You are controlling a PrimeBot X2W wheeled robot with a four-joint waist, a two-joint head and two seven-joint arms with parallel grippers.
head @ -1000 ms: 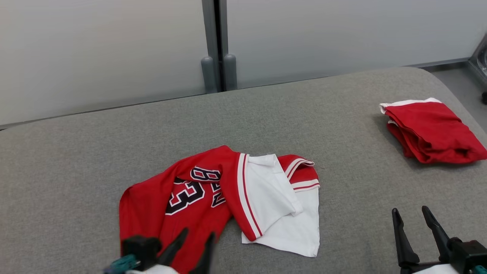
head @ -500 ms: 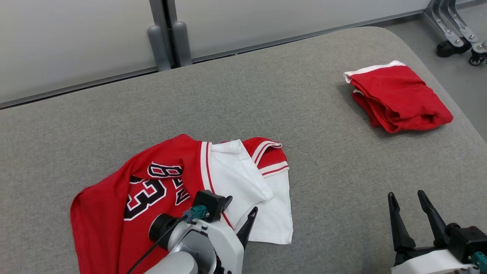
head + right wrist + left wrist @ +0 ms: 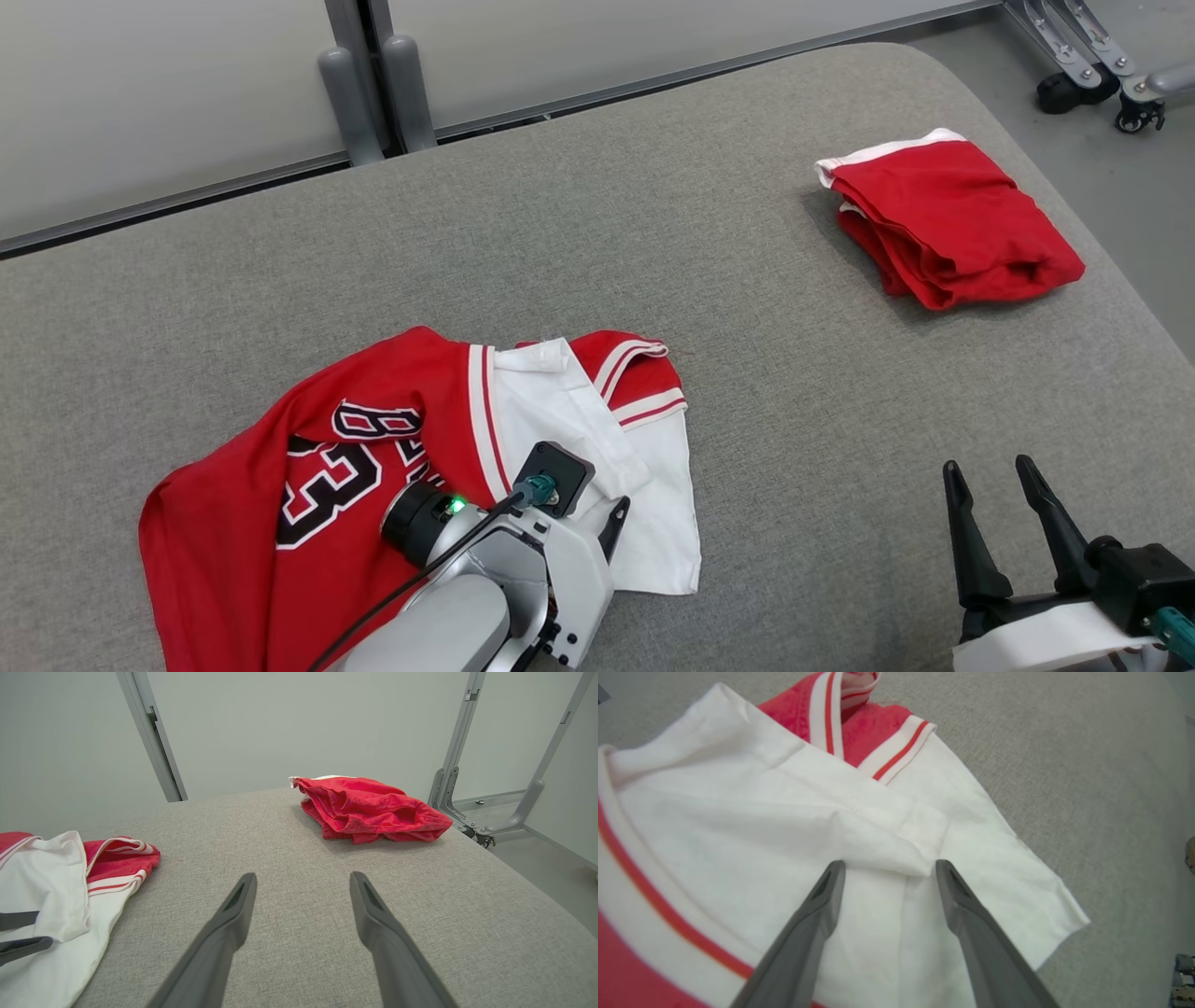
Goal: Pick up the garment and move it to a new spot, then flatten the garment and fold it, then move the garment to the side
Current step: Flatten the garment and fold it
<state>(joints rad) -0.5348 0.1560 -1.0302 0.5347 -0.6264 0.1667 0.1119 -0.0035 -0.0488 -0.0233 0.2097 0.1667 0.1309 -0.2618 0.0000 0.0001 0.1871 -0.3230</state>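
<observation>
One crumpled jersey [image 3: 373, 439], lying left.
Its white fold [image 3: 878, 835] lay between open jaws of left gripper [image 3: 887, 868]; right gripper [image 3: 987, 464], also open, hung well apart.

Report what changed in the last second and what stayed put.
The left gripper came forward across the jersey, from its red near edge to its white part, where its open fingers now straddle a fold. Nothing is gripped yet. The head view also shifted, so the whole scene slid. Unmoved: the jersey, the folded red garment and the open right gripper.
</observation>
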